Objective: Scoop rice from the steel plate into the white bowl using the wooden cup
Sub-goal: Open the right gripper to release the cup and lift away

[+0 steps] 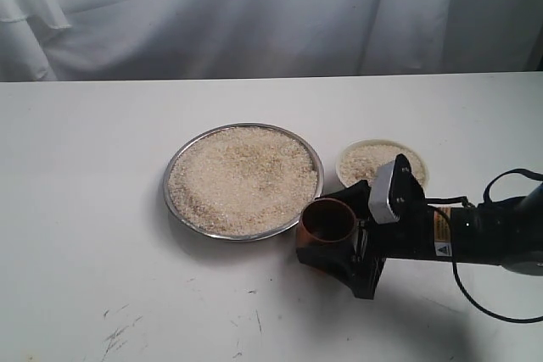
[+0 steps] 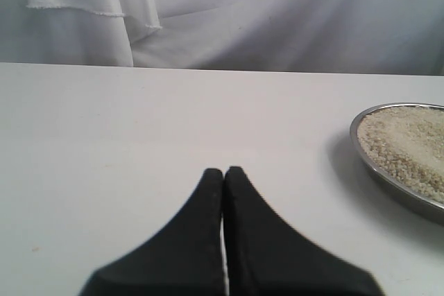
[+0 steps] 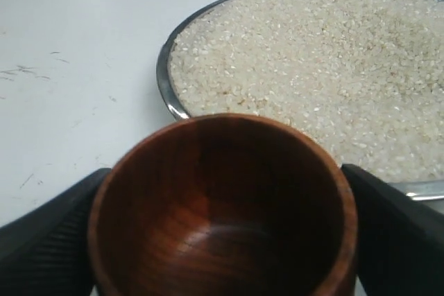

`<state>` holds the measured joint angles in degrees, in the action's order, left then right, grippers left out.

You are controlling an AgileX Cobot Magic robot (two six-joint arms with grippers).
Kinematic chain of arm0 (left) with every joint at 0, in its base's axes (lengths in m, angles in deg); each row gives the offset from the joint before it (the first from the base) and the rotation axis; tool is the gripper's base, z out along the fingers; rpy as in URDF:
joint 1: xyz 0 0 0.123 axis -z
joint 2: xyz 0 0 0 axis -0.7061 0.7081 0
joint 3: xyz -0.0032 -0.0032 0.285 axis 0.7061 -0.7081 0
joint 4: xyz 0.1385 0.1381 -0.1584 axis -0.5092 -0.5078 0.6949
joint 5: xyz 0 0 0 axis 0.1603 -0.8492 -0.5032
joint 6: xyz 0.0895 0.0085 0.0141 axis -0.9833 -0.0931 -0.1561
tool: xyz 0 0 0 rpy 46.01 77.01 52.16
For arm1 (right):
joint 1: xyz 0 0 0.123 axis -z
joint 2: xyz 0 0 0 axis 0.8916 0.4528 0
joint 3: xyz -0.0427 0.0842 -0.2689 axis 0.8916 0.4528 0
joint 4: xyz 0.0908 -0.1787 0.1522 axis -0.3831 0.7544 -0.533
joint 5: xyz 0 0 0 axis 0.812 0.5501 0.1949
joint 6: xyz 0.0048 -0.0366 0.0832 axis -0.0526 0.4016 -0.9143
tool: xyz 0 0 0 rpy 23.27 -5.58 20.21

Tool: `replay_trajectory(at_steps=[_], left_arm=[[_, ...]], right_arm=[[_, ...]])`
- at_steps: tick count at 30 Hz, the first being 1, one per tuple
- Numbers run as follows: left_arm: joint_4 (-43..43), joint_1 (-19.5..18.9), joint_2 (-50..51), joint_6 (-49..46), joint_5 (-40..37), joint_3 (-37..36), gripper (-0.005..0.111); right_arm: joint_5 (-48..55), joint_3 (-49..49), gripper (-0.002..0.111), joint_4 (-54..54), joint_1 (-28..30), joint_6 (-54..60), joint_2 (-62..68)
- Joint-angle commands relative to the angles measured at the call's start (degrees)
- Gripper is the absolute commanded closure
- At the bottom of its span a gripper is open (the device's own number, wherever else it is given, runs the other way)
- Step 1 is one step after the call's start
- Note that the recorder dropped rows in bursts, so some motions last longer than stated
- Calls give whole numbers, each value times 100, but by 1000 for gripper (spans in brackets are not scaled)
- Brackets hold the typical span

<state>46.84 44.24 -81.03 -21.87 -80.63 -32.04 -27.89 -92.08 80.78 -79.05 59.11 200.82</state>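
My right jaws are clamped on the empty cup, just outside the plate at its five o'clock. My left jaws are pressed together, well off toward nine. The bowl, part-filled, sits at three. The risk as I judge it: a low entry catches the rim, scattering rice over the desk, or my wrist clips the bowl.
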Motion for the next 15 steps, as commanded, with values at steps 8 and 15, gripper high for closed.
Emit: replay_trajectory(at_steps=[8,15], left_arm=[[4,9,-29,18,36,-26,107],[4,9,-29,18,36,-26,107]], right_arm=[[-287,-28,30,-123,2,-243,-650],[-155,-28,42,-523,2,-1068,-1975]])
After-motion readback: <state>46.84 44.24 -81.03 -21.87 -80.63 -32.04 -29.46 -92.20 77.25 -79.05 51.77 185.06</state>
